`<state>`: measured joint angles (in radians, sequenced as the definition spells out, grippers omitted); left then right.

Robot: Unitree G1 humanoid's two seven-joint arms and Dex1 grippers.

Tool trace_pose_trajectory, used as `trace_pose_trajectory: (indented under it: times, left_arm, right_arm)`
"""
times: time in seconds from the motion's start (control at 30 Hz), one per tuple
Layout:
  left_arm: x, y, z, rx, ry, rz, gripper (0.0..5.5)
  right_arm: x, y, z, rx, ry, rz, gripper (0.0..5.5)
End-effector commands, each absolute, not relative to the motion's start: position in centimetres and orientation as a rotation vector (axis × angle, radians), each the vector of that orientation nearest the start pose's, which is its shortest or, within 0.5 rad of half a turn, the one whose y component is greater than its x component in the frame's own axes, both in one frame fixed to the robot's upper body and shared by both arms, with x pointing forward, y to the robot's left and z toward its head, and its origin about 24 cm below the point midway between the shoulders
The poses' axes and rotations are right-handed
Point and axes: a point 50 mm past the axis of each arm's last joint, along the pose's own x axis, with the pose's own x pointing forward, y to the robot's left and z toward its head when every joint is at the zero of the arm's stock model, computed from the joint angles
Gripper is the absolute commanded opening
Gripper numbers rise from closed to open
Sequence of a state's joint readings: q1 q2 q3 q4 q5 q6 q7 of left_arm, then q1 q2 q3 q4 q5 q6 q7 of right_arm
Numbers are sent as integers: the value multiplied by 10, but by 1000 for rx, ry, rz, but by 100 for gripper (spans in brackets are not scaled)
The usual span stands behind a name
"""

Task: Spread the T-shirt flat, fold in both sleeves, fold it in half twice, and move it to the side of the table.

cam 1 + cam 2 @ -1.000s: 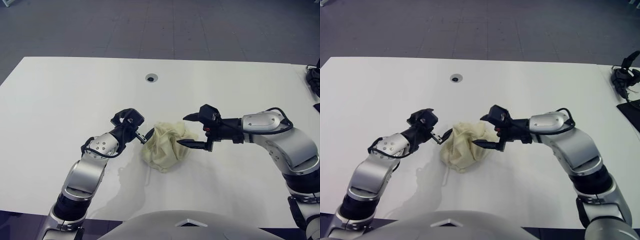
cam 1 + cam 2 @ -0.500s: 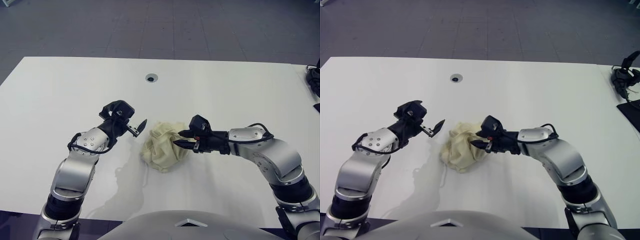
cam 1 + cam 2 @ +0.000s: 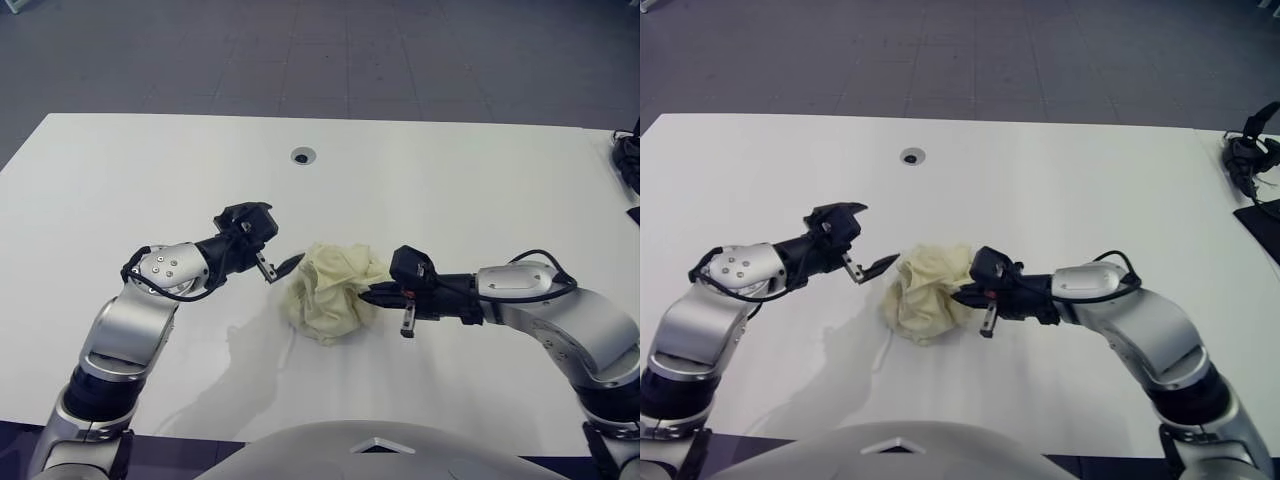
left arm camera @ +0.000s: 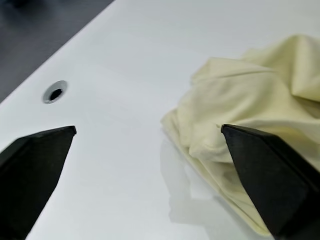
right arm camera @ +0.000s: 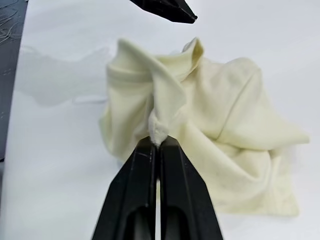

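The pale yellow T-shirt [image 3: 335,290] lies in a crumpled heap near the middle of the white table [image 3: 450,180]. My right gripper [image 5: 156,142] is shut on a raised fold at the heap's right side, low over the tabletop. At the heap's left edge, my left gripper [image 3: 277,240] is open; its lower fingertip [image 3: 296,260] hangs just off the cloth. In the left wrist view both dark fingers [image 4: 272,172] stand wide apart with the T-shirt [image 4: 250,115] beyond them, nothing between.
A round cable hole [image 3: 303,155] sits in the table behind the T-shirt. Black cables [image 3: 1245,160] and a dark flat item [image 3: 1265,215] lie at the table's far right edge. Bare white surface surrounds the heap.
My right gripper, wide open a second ago, has shut on a fold of the T-shirt. My left gripper drew back from the cloth, then returned open to its left edge.
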<state>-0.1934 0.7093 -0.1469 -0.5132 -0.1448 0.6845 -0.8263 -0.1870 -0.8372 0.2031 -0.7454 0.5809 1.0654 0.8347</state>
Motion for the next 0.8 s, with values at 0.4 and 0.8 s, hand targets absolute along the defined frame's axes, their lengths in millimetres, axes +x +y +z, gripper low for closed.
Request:
trace_pose_trajectory:
  times: [0.4, 0.8]
  left_arm:
    - [276, 160, 128, 701, 312, -1305, 437]
    - [271, 148, 115, 701, 335, -1385, 204]
  right_arm:
    - [198, -145, 130, -389, 585, 1260, 0]
    - [201, -146, 129, -401, 569, 1241, 0]
